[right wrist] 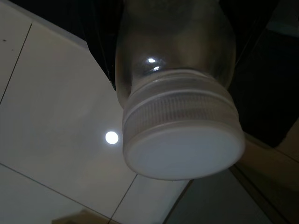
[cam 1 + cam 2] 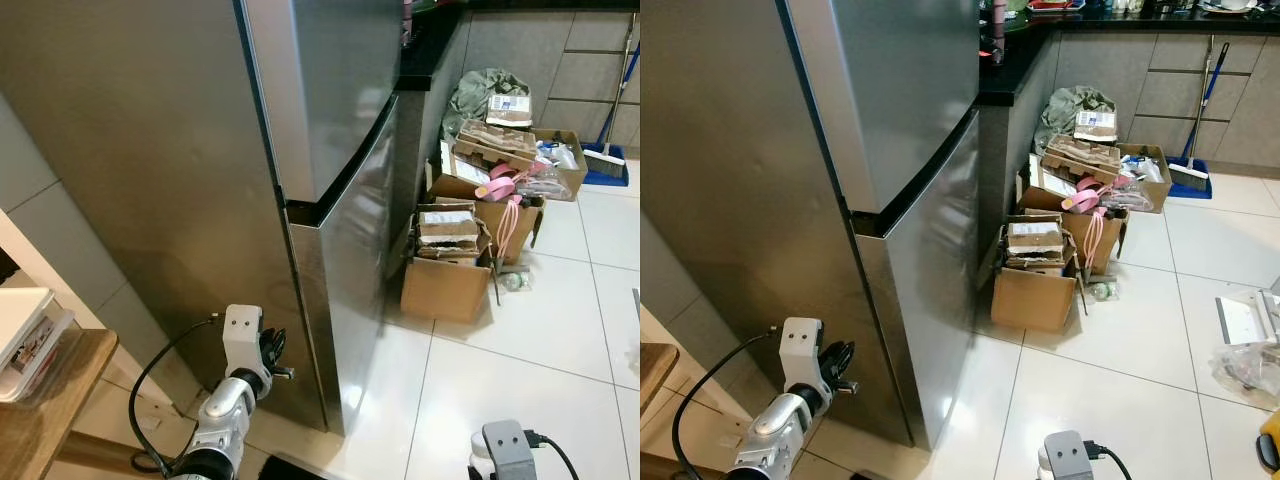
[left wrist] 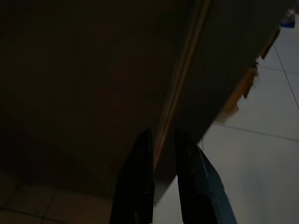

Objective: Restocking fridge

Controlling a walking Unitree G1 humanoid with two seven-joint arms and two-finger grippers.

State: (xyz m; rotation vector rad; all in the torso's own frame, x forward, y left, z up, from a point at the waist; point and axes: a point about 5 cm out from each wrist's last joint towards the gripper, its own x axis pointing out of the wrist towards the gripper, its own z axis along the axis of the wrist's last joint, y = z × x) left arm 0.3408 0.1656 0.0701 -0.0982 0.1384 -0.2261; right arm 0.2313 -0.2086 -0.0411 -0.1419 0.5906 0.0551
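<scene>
A tall two-door fridge (image 2: 330, 200) with a smooth brushed-steel skin stands shut, a dark recessed groove running between its upper and lower doors. The left gripper (image 2: 272, 352) is raised near the lower door's corner edge, at the fridge's side panel; in the left wrist view its two long black fingers (image 3: 140, 182) taper forward with only a narrow gap between them, holding nothing, the fridge's corner seam running up just ahead of them. The right wrist view looks at a clear jar (image 1: 177, 93) with rounded shoulders and a ribbed, translucent white screw lid (image 1: 182, 149), lid toward the camera, above glossy white floor tiles (image 1: 56, 116) that mirror a round light; the right gripper's fingers cannot be made out, so whether they clamp the jar cannot be told. In the head views the right arm's grey wrist block (image 2: 508, 448) sits at the bottom edge. Beside the fridge, against a dark counter (image 2: 430, 50), open corrugated cardboard boxes (image 2: 450, 270) hold flattened cardboard, papers and pink plastic pieces; printed labels show on some but are too small to read. A pale broom head (image 2: 605, 165) rests in a blue dustpan farther along the cabinets. At the robot's left, a wooden tabletop (image 2: 50, 400) carries a clear lidded container (image 2: 30, 345) with an unreadable label.
</scene>
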